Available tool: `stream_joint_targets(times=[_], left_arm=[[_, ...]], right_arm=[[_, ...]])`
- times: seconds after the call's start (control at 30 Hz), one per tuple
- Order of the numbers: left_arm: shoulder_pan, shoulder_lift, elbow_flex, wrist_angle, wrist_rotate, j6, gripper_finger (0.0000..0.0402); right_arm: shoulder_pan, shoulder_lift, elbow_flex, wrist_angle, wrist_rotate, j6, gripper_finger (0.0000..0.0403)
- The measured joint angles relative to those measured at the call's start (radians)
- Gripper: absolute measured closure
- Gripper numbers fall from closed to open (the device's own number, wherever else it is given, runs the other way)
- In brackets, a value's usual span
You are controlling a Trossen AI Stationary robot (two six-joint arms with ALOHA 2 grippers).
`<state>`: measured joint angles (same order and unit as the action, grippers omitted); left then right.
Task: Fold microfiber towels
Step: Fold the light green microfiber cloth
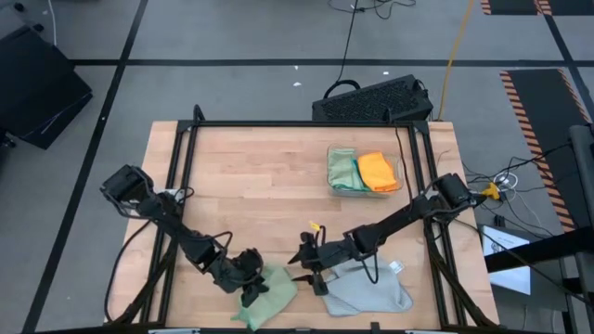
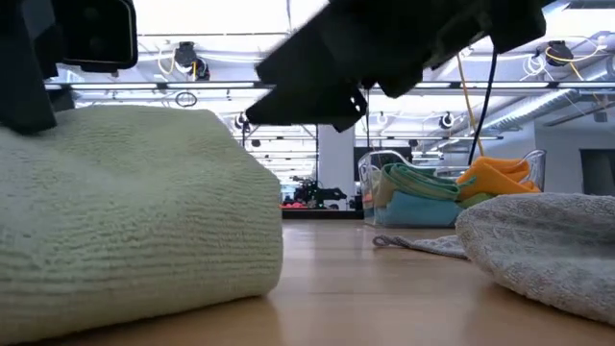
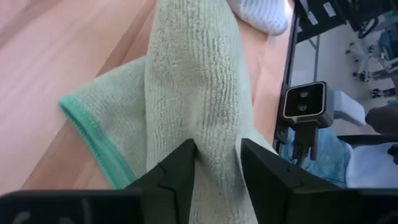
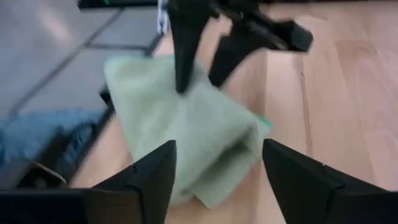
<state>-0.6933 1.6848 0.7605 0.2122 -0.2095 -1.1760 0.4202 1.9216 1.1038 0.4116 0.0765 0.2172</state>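
Observation:
A pale sage green towel (image 1: 271, 297) lies bunched on the table near its near edge. It also shows in the low view (image 2: 125, 211) and the right wrist view (image 4: 193, 137). My left gripper (image 1: 251, 286) is partly open over it. My right gripper (image 1: 304, 269) is open and empty, just right of the green towel and level with it, its fingers (image 4: 155, 177) pointing toward the towel. A light grey towel (image 1: 371, 289) lies crumpled on the table under my right arm. My left gripper straddles a raised fold (image 3: 214, 134) of the pale green towel with its two parted fingers (image 3: 180, 171). The fingers come from above, pointing down, and lie across the ridge. The rest of the towel lies on the table, its teal-stitched edge (image 3: 93, 134) spread beside the fold.
A clear tray (image 1: 334, 181) at the far right holds a green towel (image 1: 342, 167), an orange towel (image 1: 377, 172) and a blue one (image 2: 418, 210). The table's near edge is close to both grippers. Bare wood (image 1: 251, 186) lies toward the far left.

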Motion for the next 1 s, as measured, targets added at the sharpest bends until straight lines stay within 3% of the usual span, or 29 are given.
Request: stream_joint_targets(times=[0.13, 0.33, 0.57, 0.77, 1.0], left_arm=[[0.006, 0.000, 0.000, -0.004, -0.001, 0.043, 0.0290], [0.011, 0.000, 0.000, 0.010, -0.008, 0.092, 0.0386], [0.011, 0.000, 0.000, 0.032, -0.001, 0.118, 0.0390], [0.002, 0.000, 0.000, 0.074, -0.001, 0.159, 0.0388], [-0.009, 0.001, -0.002, 0.093, 0.006, 0.189, 0.0393]], right_arm=[[-0.029, 0.029, 0.000, 0.094, -0.095, 0.055, 0.0130], [-0.071, 0.115, 0.008, 0.180, -0.184, 0.090, 0.0081], [-0.075, 0.254, 0.152, 0.172, -0.396, 0.087, 0.0086], [-0.067, 0.330, 0.259, 0.092, -0.448, 0.047, 0.0134], [-0.067, 0.383, 0.293, 0.085, -0.440, 0.064, 0.0280]])
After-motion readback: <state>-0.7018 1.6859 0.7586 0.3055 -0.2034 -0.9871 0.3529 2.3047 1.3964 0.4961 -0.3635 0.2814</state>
